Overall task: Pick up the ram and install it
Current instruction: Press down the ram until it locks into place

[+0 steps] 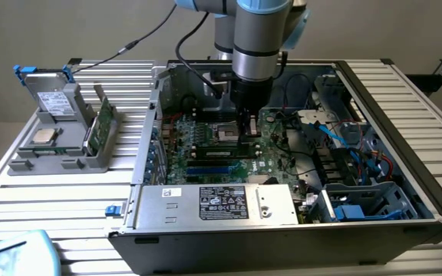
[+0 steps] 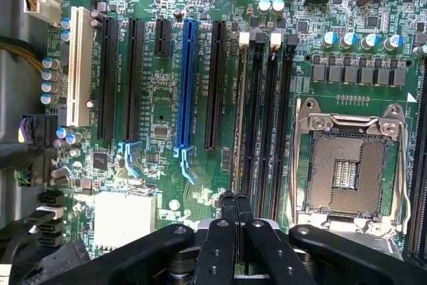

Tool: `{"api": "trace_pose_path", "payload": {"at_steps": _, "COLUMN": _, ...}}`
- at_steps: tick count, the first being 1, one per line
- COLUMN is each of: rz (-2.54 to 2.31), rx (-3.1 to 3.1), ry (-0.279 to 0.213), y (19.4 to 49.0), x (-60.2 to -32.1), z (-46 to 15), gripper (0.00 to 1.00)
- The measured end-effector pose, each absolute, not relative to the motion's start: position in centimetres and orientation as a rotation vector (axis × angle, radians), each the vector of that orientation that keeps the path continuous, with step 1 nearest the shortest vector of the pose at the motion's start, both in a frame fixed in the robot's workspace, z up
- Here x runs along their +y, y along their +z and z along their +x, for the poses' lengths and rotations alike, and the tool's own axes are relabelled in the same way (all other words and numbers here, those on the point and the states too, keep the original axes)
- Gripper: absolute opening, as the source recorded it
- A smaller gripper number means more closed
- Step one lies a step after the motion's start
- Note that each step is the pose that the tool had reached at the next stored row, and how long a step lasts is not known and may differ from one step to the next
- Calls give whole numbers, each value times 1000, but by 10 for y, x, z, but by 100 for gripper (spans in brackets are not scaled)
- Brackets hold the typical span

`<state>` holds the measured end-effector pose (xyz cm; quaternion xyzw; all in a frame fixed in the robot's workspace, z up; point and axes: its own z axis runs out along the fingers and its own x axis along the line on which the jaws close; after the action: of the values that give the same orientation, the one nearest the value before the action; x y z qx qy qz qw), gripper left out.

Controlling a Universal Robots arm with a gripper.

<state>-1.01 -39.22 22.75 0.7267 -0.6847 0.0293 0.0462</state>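
Green board fills the floor of the open computer case (image 1: 428, 190) in the exterior view, and we see the arm reaching straight down into it, the pincer (image 1: 246, 133) low over the motherboard (image 1: 205, 150) beside the empty processor socket (image 1: 229, 133); just below its tip lies a long dark stick in the memory slots (image 1: 223, 153), which we judge to be the ram, seated or nearly so; the case lies open on the table (image 1: 52, 195) so the arm can come in from above; a grey holder (image 1: 60, 152) with spare parts stands at the exterior view's left.

From the wrist we look straight down at the board; the pincer (image 2: 235, 208) is clenched, its black fingers (image 2: 227, 211) pressed together, tips over the memory slots (image 2: 263, 118), apparently to press; the ram (image 2: 238, 118) shows as a thin edge in one slot.
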Motion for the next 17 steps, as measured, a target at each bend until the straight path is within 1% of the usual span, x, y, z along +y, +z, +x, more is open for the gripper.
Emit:
{"api": "trace_pose_path", "payload": {"at_steps": 6, "rz": 2218, "rx": -2090, "ry": 87, "y": 231, "x": -392, "z": -13, "gripper": 11}}
{"api": "trace_pose_path", "payload": {"at_steps": 17, "rz": 2221, "rx": -2092, "ry": 82, "y": 231, "x": -392, "z": -38, "gripper": 11}}
